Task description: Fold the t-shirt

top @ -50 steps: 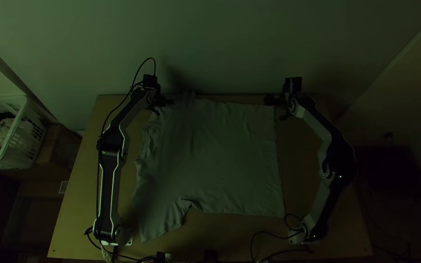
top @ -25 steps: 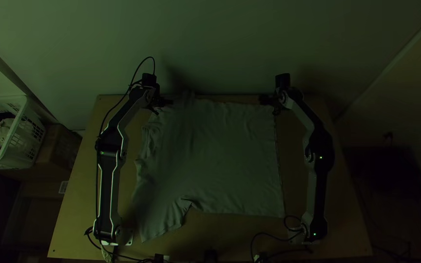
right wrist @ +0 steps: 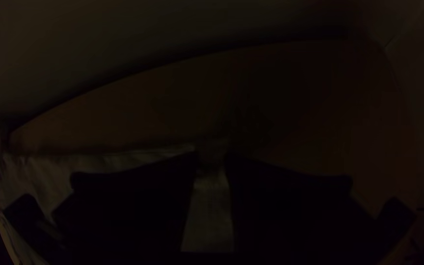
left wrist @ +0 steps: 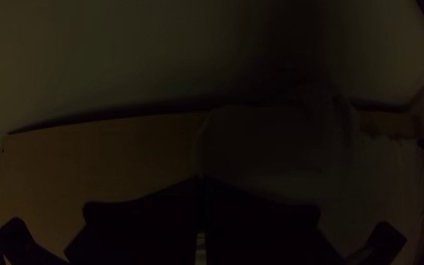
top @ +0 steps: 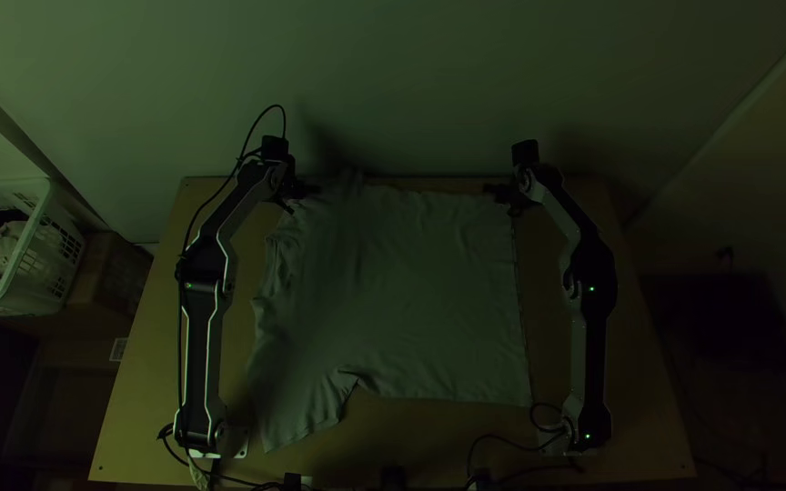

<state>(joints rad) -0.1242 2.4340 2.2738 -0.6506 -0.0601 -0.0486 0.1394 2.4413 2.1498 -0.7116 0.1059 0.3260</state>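
The grey-green t-shirt (top: 420, 291) lies spread on the table, one sleeve toward the near left, with wrinkles along its left side. My left gripper (top: 307, 192) is at its far left part; in the left wrist view the fingertips of the left gripper (left wrist: 201, 179) meet at the edge of the shirt (left wrist: 280, 142), shut on it. Over the far right corner is my right gripper (top: 504, 194). The right wrist view has the right gripper (right wrist: 211, 159) slightly open, with the shirt's corner (right wrist: 208, 211) visible in the gap between its fingers.
A white basket (top: 25, 250) holding cloths stands left of the table on a brown box (top: 106, 277). The wall rises behind the table's far edge. Cables (top: 502, 441) lie by the right arm's base. Bare wood (top: 634, 382) borders the right arm.
My right gripper has moved left to the shirt's far right corner, its arm swinging inward, mostly in the earlier half second. The left arm has shifted very slightly left; the shirt lies as before.
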